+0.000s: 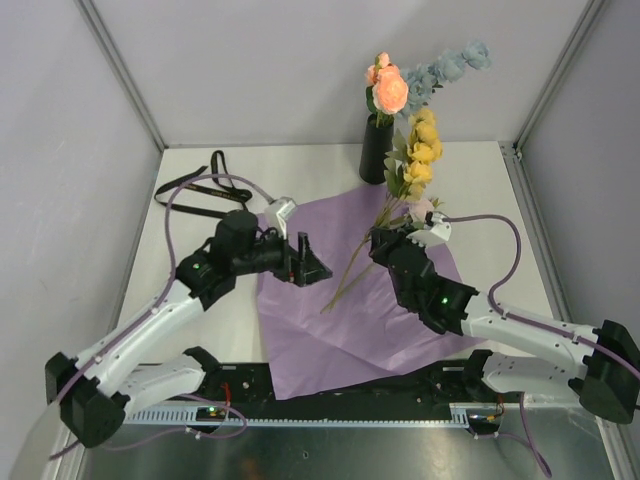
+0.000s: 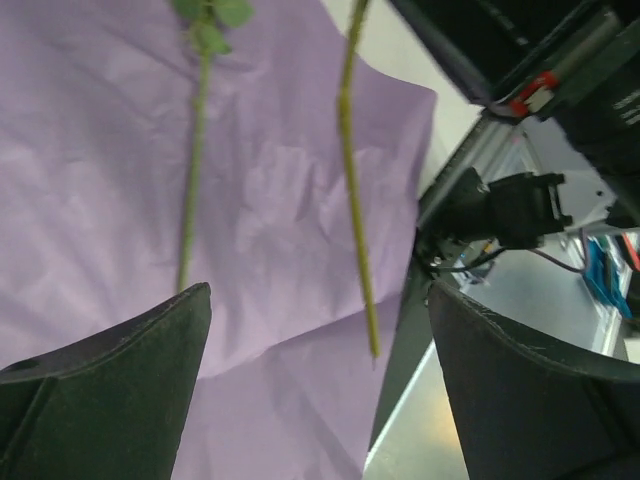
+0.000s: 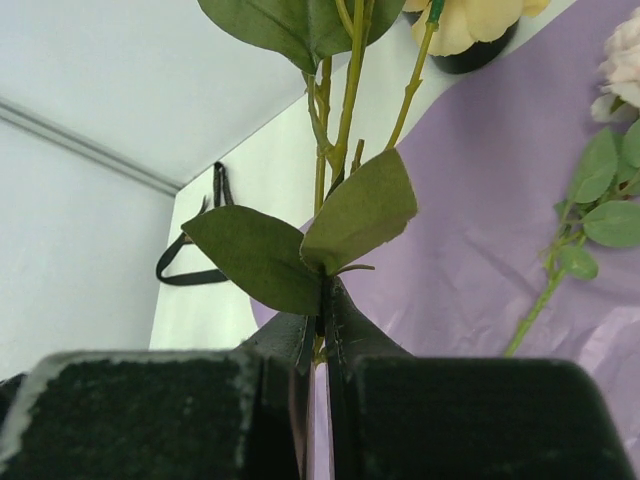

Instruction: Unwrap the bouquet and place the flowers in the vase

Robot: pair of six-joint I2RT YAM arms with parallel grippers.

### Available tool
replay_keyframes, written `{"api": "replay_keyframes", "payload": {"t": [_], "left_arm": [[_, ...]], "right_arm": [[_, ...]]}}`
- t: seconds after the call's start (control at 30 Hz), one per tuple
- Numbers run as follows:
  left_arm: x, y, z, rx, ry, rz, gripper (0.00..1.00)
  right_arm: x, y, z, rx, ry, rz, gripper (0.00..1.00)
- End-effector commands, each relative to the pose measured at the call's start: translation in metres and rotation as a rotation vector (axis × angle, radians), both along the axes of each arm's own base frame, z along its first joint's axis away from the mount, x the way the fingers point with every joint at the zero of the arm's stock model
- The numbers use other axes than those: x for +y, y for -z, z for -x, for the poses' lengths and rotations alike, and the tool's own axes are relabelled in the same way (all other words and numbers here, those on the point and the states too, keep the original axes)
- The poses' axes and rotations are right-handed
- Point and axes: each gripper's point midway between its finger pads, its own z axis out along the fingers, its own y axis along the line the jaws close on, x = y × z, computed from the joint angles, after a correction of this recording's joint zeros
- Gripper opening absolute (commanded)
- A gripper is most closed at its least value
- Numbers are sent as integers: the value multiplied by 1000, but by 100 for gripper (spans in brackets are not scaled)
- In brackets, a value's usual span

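I'm looking down on a white table [image 1: 480, 180], matte, under soft, even light. Behind it stands a plain pale grey back wall [image 1: 300, 60], and matching panels close in as the left wall [image 1: 60, 200] and the right wall [image 1: 600, 200]. Silver frame posts [image 1: 120, 75] run up the back corners. Along my near edge a brushed metal sheet [image 1: 350, 455] catches a dull glare, with a white slotted strip [image 1: 320, 422] just beyond it.

White table [image 1: 300, 165]: purple paper [image 1: 330, 330], black ribbon [image 1: 216, 165], vase [image 1: 376, 150].
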Motion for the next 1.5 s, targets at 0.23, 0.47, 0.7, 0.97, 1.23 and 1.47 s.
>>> {"api": "replay_keyframes", "payload": {"t": [0.23, 0.47, 0.7, 0.97, 1.23, 1.47], "left_arm": [[-66, -17, -2, -3, 143, 166, 85], [-86, -6, -8, 25, 180, 175, 68], [-96, -2, -9, 17, 219, 170, 32], [-96, 0, -7, -51, 246, 145, 0], [-98, -6, -10, -88, 238, 141, 0], [-96, -2, -16, -68, 198, 106, 20]], "right_arm": [[11, -26, 14, -79, -87, -153, 0], [13, -31, 19, -108, -139, -172, 0], [20, -28, 23, -109, -221, -183, 0], [6, -16, 14, -36, -244, -235, 24], [1, -5, 8, 18, -242, -224, 44], [-3, -20, 7, -40, -248, -208, 6]]}}
